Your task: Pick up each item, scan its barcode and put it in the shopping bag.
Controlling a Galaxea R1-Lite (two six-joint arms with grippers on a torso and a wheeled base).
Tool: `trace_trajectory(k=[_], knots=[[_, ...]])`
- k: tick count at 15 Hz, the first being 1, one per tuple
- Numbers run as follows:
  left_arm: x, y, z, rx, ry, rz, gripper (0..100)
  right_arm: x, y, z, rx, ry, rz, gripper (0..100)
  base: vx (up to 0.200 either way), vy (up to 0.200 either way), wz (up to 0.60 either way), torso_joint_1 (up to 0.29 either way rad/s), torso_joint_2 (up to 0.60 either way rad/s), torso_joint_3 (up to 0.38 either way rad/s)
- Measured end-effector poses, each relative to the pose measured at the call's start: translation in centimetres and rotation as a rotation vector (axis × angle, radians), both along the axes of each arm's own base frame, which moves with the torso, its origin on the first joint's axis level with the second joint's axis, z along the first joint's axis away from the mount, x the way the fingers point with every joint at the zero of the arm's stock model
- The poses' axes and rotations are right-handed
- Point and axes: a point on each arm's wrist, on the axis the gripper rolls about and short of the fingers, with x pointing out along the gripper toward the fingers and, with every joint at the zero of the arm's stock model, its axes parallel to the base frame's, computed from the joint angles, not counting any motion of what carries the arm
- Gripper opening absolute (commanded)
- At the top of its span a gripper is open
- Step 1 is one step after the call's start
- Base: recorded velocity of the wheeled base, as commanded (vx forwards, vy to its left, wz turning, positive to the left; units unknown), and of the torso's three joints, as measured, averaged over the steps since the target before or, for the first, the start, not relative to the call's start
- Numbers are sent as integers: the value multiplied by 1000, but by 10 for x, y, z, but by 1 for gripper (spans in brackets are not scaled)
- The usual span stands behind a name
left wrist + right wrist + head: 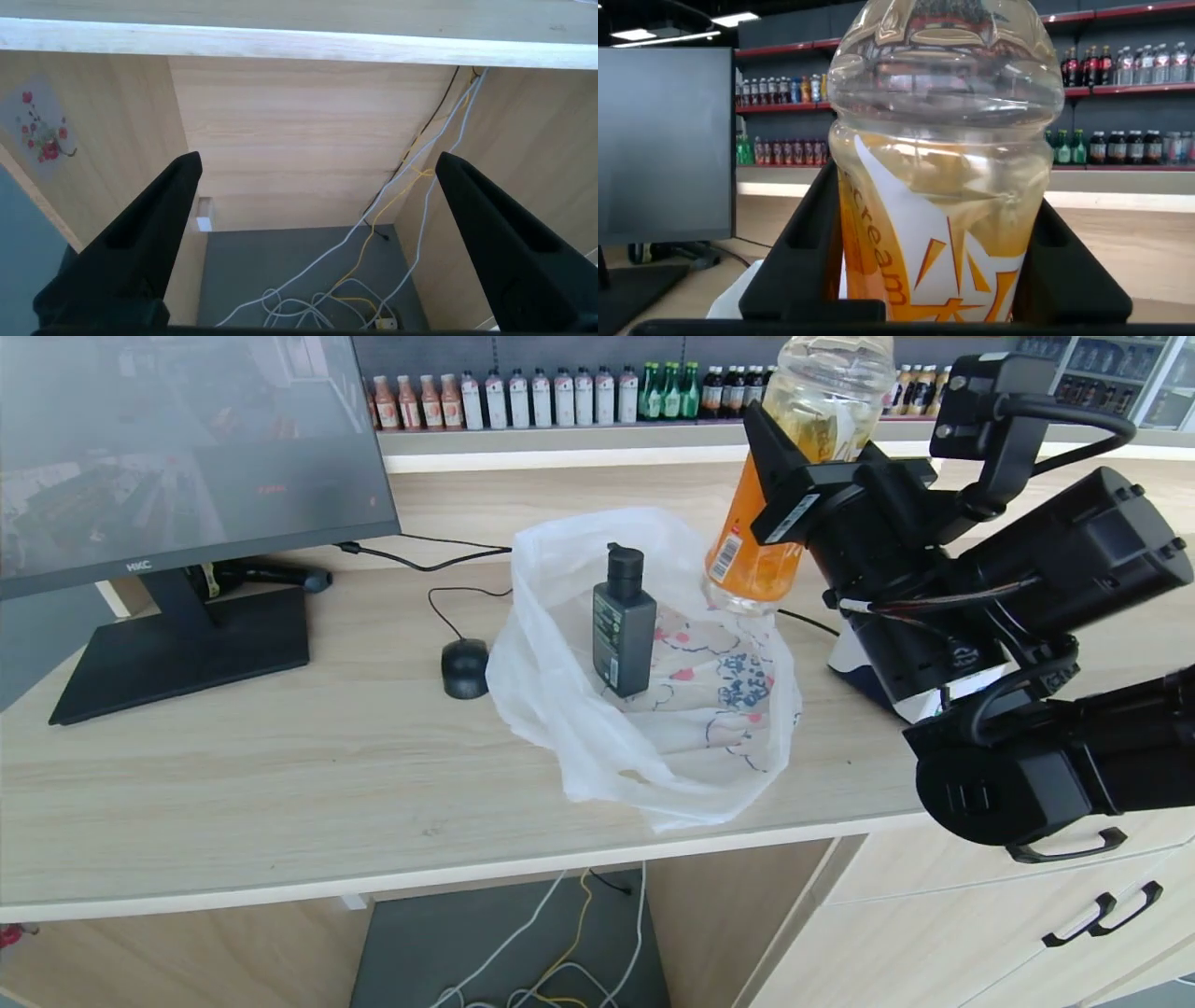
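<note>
Shelves of bottled drinks line the back wall of a shop, and in front of them runs a light wooden counter. On its left end stands a dark monitor, with a black mouse on its cord just beside the shopping bag. The bag is thin white plastic, slumped open at the middle of the counter, and a patterned print shows through its wall. A dark flip-cap bottle stands upright inside it. The right gripper is raised above the counter at the bag's far right side, its two black fingers closed tight on either flank of an orange drink bottle. That bottle is held in the air, tilted, with its lower end just over the bag's far right rim and a barcode label facing the monitor side. From the right wrist camera the same bottle sits squarely between the fingers of the right gripper, its clear domed end uppermost. The left gripper hangs below the counter's edge, fingers spread wide with nothing between them, facing the wooden back panel of the knee space, where white and yellow cables trail down to the floor.
</note>
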Motion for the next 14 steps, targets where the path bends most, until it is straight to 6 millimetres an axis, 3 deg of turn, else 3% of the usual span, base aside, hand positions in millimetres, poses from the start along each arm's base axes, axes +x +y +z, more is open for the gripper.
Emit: trace_trajectory(k=[14], knots=[[0, 0, 0, 2, -1, 1, 100, 26, 23, -48, -102, 169, 18, 0, 0, 0, 0, 0, 0, 0]])
